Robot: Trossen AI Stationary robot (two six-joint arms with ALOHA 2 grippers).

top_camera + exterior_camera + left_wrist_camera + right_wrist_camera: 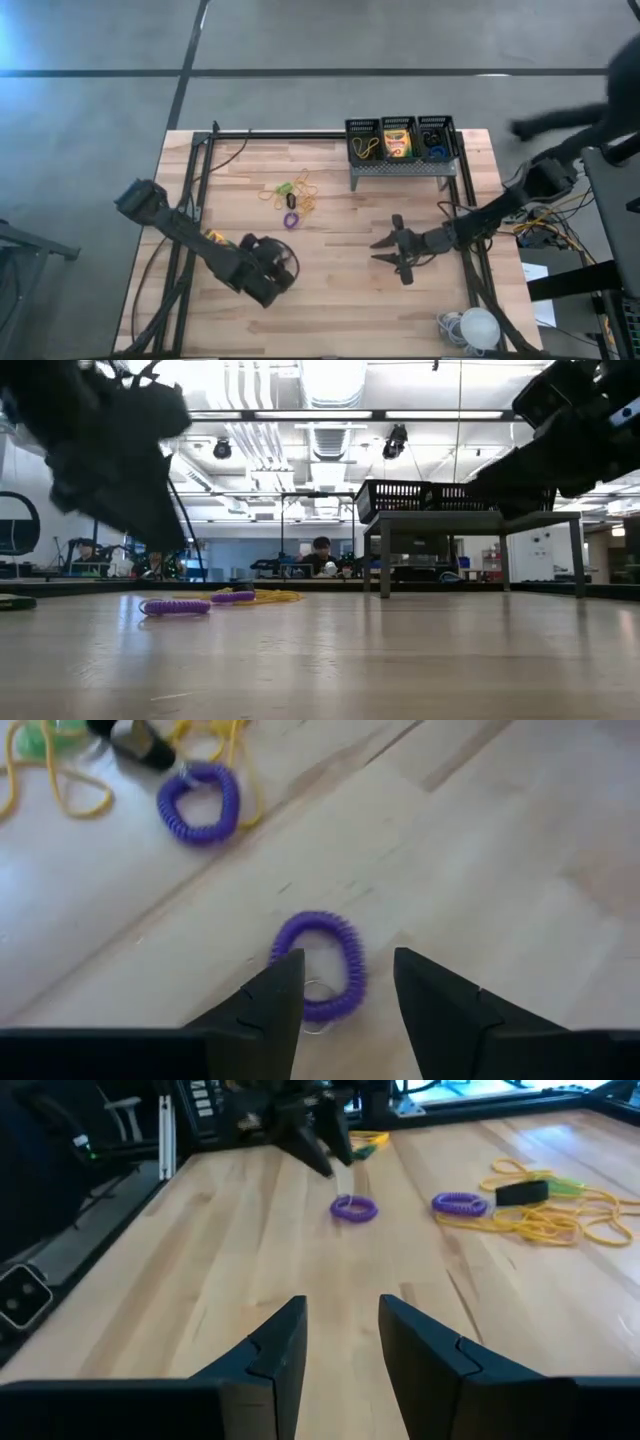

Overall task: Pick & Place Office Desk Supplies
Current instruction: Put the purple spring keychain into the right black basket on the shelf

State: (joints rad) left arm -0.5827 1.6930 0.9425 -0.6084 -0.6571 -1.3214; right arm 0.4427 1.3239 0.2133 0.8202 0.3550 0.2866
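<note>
From above, the wooden table (330, 250) carries a loose heap of yellow rubber bands (303, 193) and small rings near its middle, with a purple ring (291, 219) at the heap's near edge. Three black mesh bins (401, 139) sit side by side on a grey perforated stand (400, 168) at the far edge; the middle one holds a crayon box (397, 141). The left end effector (283, 262) hovers near the front left, below the heap, while the right end effector (392, 253) hangs right of centre, its fingers spread.

At table height, purple rings (176, 606) and yellow bands (262, 597) lie flat on the wood (a person sits in the room beyond), and the bins (425, 493) stand on the stand at the back.

The left wrist camera looks down on a purple coil ring (322, 966) lying on the table between that end effector's open fingers (268, 1002), not gripped; a second purple ring (200, 801) lies farther off beside the bands.

The right wrist camera shows its own fingers (275, 1350) apart over bare wood, holding nothing, with the other arm poised over a purple ring (354, 1208) across the table.
</note>
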